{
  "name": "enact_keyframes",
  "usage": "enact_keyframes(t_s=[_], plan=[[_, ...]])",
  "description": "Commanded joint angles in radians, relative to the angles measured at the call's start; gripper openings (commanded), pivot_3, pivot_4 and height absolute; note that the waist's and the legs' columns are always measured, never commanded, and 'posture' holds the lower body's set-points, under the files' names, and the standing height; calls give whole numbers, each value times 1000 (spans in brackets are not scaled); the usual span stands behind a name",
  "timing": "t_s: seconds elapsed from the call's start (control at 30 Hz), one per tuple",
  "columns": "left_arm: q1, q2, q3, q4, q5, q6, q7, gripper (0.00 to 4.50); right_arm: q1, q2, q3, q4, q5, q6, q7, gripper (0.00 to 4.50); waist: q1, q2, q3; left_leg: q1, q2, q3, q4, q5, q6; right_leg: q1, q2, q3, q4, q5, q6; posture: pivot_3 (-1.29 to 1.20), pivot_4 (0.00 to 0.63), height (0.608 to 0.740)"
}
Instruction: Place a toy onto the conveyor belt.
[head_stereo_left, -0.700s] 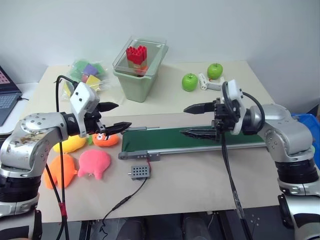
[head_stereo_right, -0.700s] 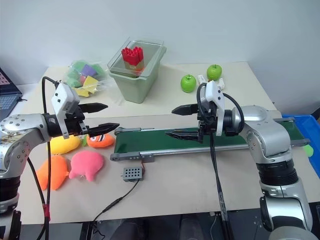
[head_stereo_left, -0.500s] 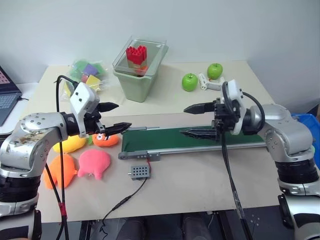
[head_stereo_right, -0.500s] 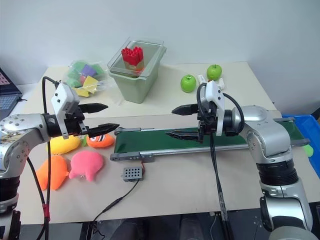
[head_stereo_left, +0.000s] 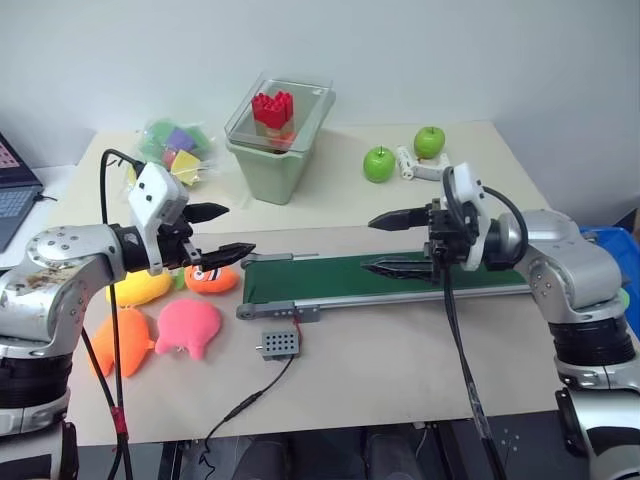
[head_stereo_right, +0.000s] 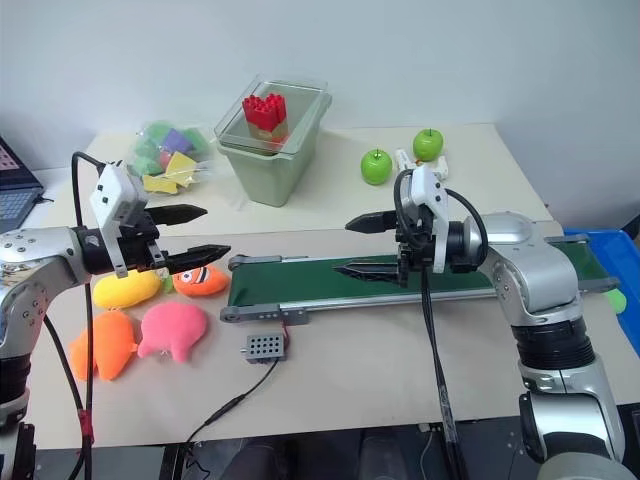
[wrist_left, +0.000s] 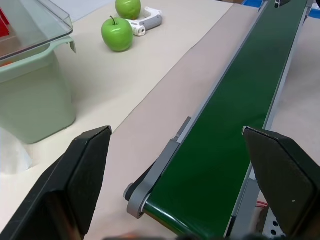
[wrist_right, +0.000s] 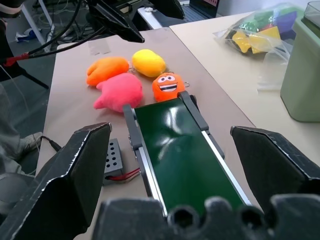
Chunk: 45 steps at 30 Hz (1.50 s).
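1. the conveyor belt (head_stereo_left: 400, 280) lies across the middle of the table (head_stereo_left: 400, 370), its dark green belt bare.
2. the toy (head_stereo_right: 102, 343), plain bright orange and flat, lies on the table well off the conveyor belt's left end, touching the pink plush (head_stereo_right: 172, 329) that sits between it and the belt.
3. the small orange plush with a face (head_stereo_right: 200, 281) lies just beside the conveyor belt's left end; the yellow plush (head_stereo_right: 125, 290) lies further out from it.
4. the left gripper (head_stereo_left: 222, 232) hovers above the small orange plush, near the belt's left end, jaws wide apart and holding nothing.
5. the right gripper (head_stereo_left: 388, 243) hangs over the middle of the conveyor belt, pointing toward its left end, jaws apart and empty.
6. the small grey box (head_stereo_left: 278, 344) sits in front of the belt's left end, wired to it.
7. beyond the belt stand a pale green bin (head_stereo_left: 275, 150) and 2 green apples (head_stereo_left: 379, 163).
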Motion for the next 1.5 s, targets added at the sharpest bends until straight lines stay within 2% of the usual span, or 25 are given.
enact_keyframes(t_s=[0.03, 0.2, 0.3, 0.4, 0.53, 0.7, 0.83, 0.97, 1.2, 1.5], plan=[[44, 23, 147, -6, -76, 66, 22, 4487, -27, -5, -22, -10, 6, -25, 14, 4500, -8, 0, 0, 0, 0, 0, 0, 0, 0, -1, 0, 0, 0, 0, 0, 0, 150, 740], [158, 11, 445, 125, -260, 293, 70, 4487, -42, 4, -9, 12, -4, -31, 26, 4500, -23, 0, 0, 1, 0, 0, 0, 0, 0, -1, 0, 0, 2, 0, 0, 0, 150, 740], [223, 3, 537, 165, -331, 380, 81, 4487, -48, 9, -1, 24, -9, -38, 31, 4500, -25, 0, 0, 1, 0, 0, 0, 0, 0, -1, 0, 0, 2, 0, 0, 0, 150, 740], [353, -36, 695, 202, -482, 510, 49, 4487, -65, 15, -1, 31, 4, -30, 47, 4500, -21, 0, 0, 1, 0, 0, 0, 0, 0, -1, -1, 0, 2, 0, 0, 0, 150, 740], [508, -59, 793, 270, -537, 579, 55, 4487, -74, 14, 5, 36, 0, -27, 69, 4500, -26, 0, 0, 1, 0, 0, -1, -1, -2, -3, -1, -1, 2, 0, 0, 0, 150, 740], [616, -73, 980, 544, -599, 635, 97, 4487, -69, 6, 11, 51, -21, -37, 82, 4500, -16, 0, 0, 2, 1, 0, -1, 0, -3, -3, 0, -1, 2, 2, -3, 0, 150, 740], [702, -70, 1008, 712, -562, 598, 80, 4487, -73, 11, 11, 53, -24, -36, 84, 4500, -14, 0, 0, 4, 1, 1, -1, 0, -3, -2, 0, -1, 2, 2, -3, 0, 150, 740], [750, -104, 951, 749, -506, 532, 84, 4487, -76, 10, 10, 56, -28, -38, 87, 4500, -9, 0, -1, 4, 1, 1, -1, 0, -4, -2, -1, -2, 1, 2, -3, 0, 150, 740], [709, -157, 907, 834, -487, 504, 138, 4487, -79, 5, 5, 61, -36, -40, 79, 4500, -7, -1, -1, 5, 2, 2, -1, -1, -5, -1, -1, -1, 0, 2, -4, 0, 150, 740], [632, -172, 840, 892, -468, 483, 159, 4487, -70, -16, -8, 40, -32, -28, 70, 4500, -7, -1, -1, 6, 2, 2, -1, -1, -5, -2, -1, -1, 0, 2, -4, 0, 150, 740]])
